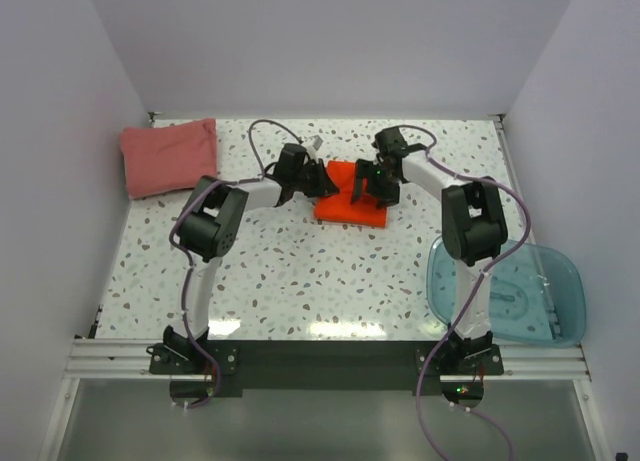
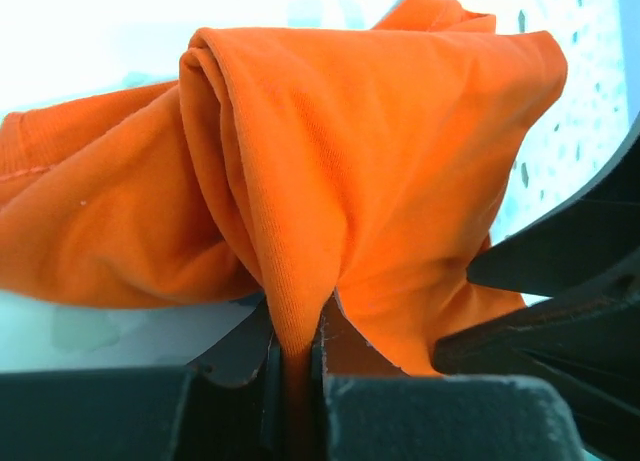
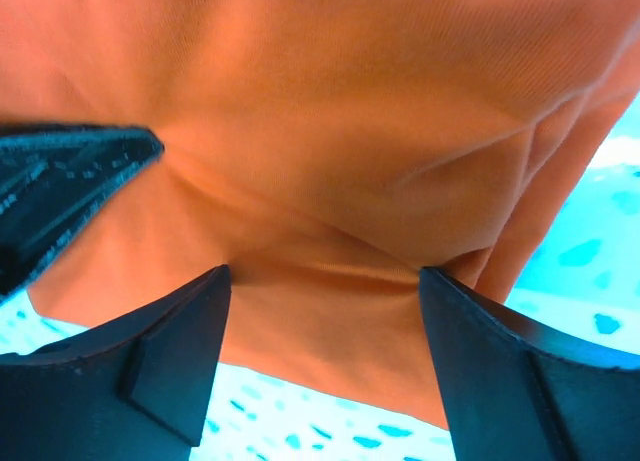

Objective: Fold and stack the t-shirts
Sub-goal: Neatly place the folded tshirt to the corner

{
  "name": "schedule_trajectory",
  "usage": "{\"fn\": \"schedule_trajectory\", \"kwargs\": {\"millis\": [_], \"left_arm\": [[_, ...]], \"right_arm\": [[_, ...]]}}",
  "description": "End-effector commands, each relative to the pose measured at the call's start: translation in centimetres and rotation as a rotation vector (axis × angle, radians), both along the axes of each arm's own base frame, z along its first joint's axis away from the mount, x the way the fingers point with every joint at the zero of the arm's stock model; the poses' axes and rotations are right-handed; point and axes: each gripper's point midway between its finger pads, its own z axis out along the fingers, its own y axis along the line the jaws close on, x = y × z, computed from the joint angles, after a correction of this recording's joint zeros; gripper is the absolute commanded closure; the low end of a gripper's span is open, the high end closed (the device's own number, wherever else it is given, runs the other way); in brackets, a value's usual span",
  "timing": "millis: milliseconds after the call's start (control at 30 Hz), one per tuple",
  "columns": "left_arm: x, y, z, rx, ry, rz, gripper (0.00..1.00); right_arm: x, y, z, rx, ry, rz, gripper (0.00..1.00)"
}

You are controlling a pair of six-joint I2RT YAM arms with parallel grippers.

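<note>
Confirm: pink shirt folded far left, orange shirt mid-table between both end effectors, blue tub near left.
The tub is wrong: the top view shows it near right. The pink shirt is folded far left; the orange shirt lies mid-table between the left end effector and the right end effector.

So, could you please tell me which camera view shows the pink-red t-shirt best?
The top external view: the pink-red t-shirt lies folded at the far left corner of the table, fully visible. Neither wrist view shows it; both are filled by the orange t-shirt.
</note>
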Motion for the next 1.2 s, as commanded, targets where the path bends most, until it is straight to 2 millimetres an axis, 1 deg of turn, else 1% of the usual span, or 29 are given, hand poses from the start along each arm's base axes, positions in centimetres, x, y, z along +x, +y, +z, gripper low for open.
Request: {"fn": "schedule_trajectory", "kwargs": {"millis": [0,67,100,167,200,233,267,333,367,400,433,467,533,567,600,667,700,767,800,833,867,933,967,1000,1033,1067,1100,1133,1167], "left_arm": [[1.0,5.1,0.4,0.167,-0.015,0.026,1.0],[2.3,6.5,2.2,0.22,-0.085,0.016,1.0],[2.0,7.2,3.0,0.254,-0.084,0.01,1.0],[2.9,8.9,4.7,0.298,-0.138,0.003,1.0],[2.9,9.5,5.8,0.308,-0.15,0.0,1.0],[3.1,10.2,6.5,0.329,-0.176,-0.014,1.0],[3.3,11.7,6.8,0.35,-0.17,0.002,1.0],[3.7,13.3,8.4,0.377,-0.206,0.007,1.0],[3.8,14.9,8.5,0.392,-0.19,0.021,1.0],[4.2,15.6,9.5,0.406,-0.213,0.018,1.0],[4.4,16.4,9.9,0.414,-0.213,0.022,1.0],[4.6,18.0,10.1,0.424,-0.199,0.039,1.0],[5.0,19.1,11.8,0.417,-0.228,0.036,1.0],[5.1,20.4,12.2,0.416,-0.224,0.052,1.0],[5.5,20.7,13.6,0.412,-0.254,0.045,1.0],[5.8,22.4,14.6,0.415,-0.255,0.056,1.0],[6.3,22.9,15.9,0.418,-0.287,0.056,1.0],[6.6,24.7,16.8,0.43,-0.288,0.079,1.0],[7.1,25.4,17.9,0.432,-0.308,0.094,1.0],[7.4,26.8,18.3,0.431,-0.308,0.116,1.0],[7.3,26.6,18.7,0.42,-0.308,0.108,1.0],[7.9,30.0,20.3,0.422,-0.326,0.167,1.0],[8.1,30.6,20.6,0.417,-0.326,0.173,1.0],[8.5,31.4,22.0,0.432,-0.367,0.175,1.0],[8.8,33.0,22.5,0.427,-0.37,0.199,1.0],[9.0,33.4,22.4,0.408,-0.363,0.194,1.0],[9.4,34.0,24.3,0.4,-0.399,0.207,1.0],[9.6,35.3,24.7,0.399,-0.403,0.225,1.0],[9.7,35.8,24.7,0.392,-0.398,0.226,1.0]], "right_arm": [[-3.4,0.1,1.2,0.01,0.089,0.052,0.19],[-3.8,0.2,2.3,0.019,0.075,0.075,0.17],[-3.7,0.2,3.5,0.028,0.052,0.075,0.13],[-3.8,0.1,4.6,0.035,0.033,0.087,0.08],[-3.9,0.2,5.0,0.037,0.027,0.092,0.06],[-4.0,0.2,5.9,0.044,0.007,0.097,0.06],[-4.1,0.4,6.1,0.05,0.005,0.105,0.05],[-4.1,0.5,6.8,0.067,-0.011,0.109,0.05],[-4.3,0.6,6.8,0.075,-0.008,0.112,0.05],[-4.4,0.8,6.9,0.089,-0.009,0.116,0.05],[-4.5,1.0,7.1,0.101,-0.011,0.118,0.05],[-4.5,1.1,6.9,0.109,-0.011,0.12,0.05],[-4.8,1.2,6.7,0.119,-0.005,0.126,0.05],[-5.1,1.2,6.5,0.118,0.002,0.131,0.05],[-5.3,1.1,6.3,0.115,0.008,0.133,0.05],[-5.9,1.0,5.8,0.116,0.021,0.137,0.05],[-6.0,1.0,5.6,0.116,0.026,0.141,0.05],[-6.4,1.0,5.3,0.124,0.038,0.143,0.05],[-6.5,1.0,5.1,0.123,0.041,0.143,0.05],[-6.7,1.0,5.0,0.128,0.047,0.144,0.05],[-6.9,1.0,4.8,0.13,0.053,0.143,0.05],[-7.0,1.0,4.8,0.131,0.056,0.144,0.05],[-7.1,1.0,4.8,0.13,0.059,0.145,0.05],[-7.2,0.9,4.9,0.13,0.059,0.145,0.05],[-7.2,0.9,4.9,0.129,0.06,0.145,0.05],[-7.2,1.0,4.9,0.128,0.061,0.147,0.05],[-7.3,0.9,4.8,0.126,0.065,0.147,0.05],[-7.4,0.9,5.0,0.125,0.068,0.148,0.05],[-7.5,0.9,5.0,0.123,0.069,0.149,0.05]]}}
